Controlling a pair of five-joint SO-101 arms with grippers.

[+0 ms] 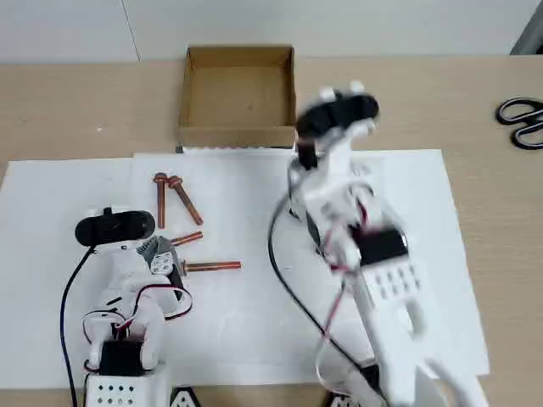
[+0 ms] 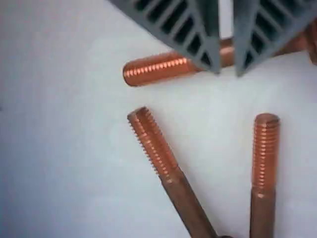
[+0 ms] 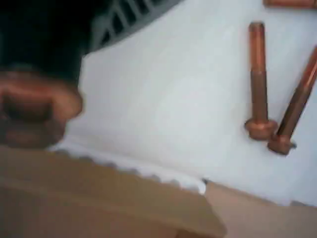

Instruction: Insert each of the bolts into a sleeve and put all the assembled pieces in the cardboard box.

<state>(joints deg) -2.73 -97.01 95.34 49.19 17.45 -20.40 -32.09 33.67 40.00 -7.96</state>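
Note:
The open cardboard box (image 1: 237, 127) stands at the back of the table, and its near wall (image 3: 99, 198) shows up close. Several copper bolts lie on the white paper: two side by side (image 1: 161, 199) (image 1: 185, 200), a short-looking one (image 1: 188, 239) and one lying crosswise (image 1: 212, 267). My left gripper (image 1: 161, 254) (image 2: 227, 67) hovers shut just over the crosswise-lying bolt (image 2: 158, 68), with two more threaded ends (image 2: 153, 144) (image 2: 266, 148) beyond. My right gripper (image 1: 305, 157) (image 3: 44, 79) is at the box's front right corner, shut on a blurred copper piece (image 3: 34, 111) that looks like a bolt head.
White paper sheets (image 1: 254, 322) cover the middle of the wooden table. Black scissors (image 1: 522, 123) lie at the far right edge. The right arm's body and cables (image 1: 373, 254) stretch across the paper's right half.

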